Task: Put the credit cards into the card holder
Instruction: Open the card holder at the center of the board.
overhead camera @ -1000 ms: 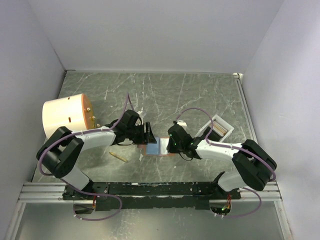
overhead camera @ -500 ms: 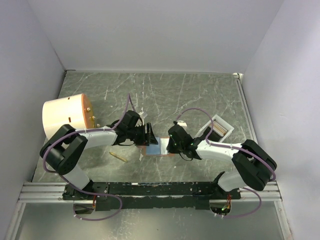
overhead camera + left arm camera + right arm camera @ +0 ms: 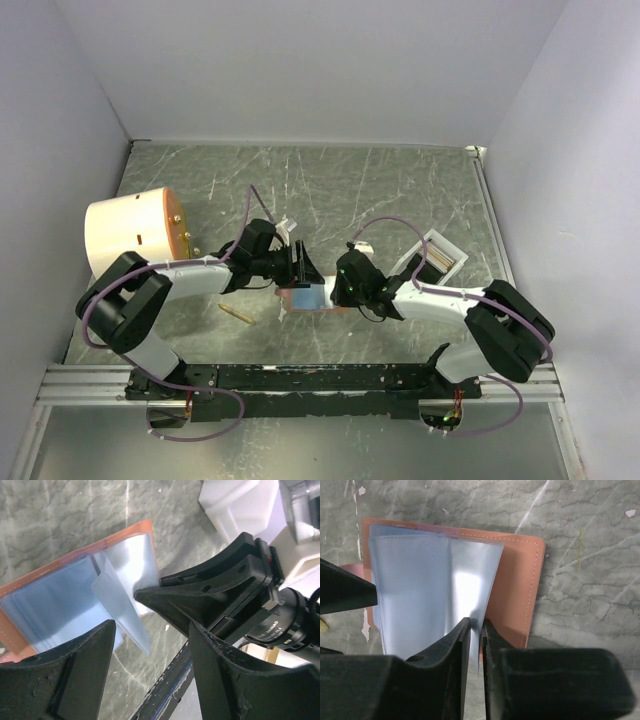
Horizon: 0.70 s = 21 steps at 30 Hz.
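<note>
The tan-brown card holder [image 3: 305, 298] lies open on the table between my grippers, its clear pale-blue sleeves up; it also shows in the left wrist view [image 3: 127, 534] and the right wrist view [image 3: 520, 580]. My right gripper [image 3: 476, 625] is just opening around the near edge of a thin pale blue-grey sheet [image 3: 470, 575] that stands tilted over the holder's right half. I cannot tell whether this sheet [image 3: 122, 612] is a card or a sleeve leaf. My left gripper [image 3: 150, 630] is open and empty, just above the holder's left side [image 3: 306, 268].
A white open tray [image 3: 452, 246] with thin striped things on edge stands just beyond the right forearm. A big cream cylinder [image 3: 128, 232] stands at the far left. A small golden stick [image 3: 237, 313] lies near the left arm. Walls close in on three sides.
My left gripper has edged a little to the right and up. My right gripper has stayed almost still, just opening around the sheet.
</note>
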Tool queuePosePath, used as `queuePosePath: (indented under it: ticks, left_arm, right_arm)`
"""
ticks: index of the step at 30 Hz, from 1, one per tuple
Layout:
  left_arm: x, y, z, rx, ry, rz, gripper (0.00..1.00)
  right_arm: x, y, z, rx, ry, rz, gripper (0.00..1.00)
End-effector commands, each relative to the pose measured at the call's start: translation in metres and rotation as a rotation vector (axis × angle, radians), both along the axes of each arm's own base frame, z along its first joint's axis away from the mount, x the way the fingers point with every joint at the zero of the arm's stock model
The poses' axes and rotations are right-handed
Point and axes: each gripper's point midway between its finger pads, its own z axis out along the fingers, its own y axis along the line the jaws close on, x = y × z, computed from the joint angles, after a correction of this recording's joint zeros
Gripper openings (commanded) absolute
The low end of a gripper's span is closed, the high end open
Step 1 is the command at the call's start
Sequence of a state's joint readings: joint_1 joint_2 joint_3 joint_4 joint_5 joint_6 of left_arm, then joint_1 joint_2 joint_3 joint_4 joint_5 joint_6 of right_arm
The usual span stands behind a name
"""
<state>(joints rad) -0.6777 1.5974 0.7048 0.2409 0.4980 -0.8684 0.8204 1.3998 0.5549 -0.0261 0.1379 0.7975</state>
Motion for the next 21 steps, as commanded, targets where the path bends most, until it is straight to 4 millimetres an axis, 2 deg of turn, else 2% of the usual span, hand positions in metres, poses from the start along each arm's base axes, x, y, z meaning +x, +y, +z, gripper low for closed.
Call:
queuePosePath:
  ticks: [1,12,21]
  left_arm:
    - [0.000,-0.010,0.018,-0.080,-0.025,-0.031,0.71]
    - [0.008,-0.037,0.027,-0.108,-0.043,-0.079,0.71]
    - [0.020,-0.061,0.019,-0.110,-0.034,-0.093,0.69]
  right_arm:
    - [-0.001,-0.003,0.006,-0.004,-0.005,-0.009,0.20]
    - [0.002,-0.021,0.039,-0.023,-0.076,-0.052,0.49]
    - [-0.010,-0.031,0.061,0.039,-0.112,-0.063,0.47]
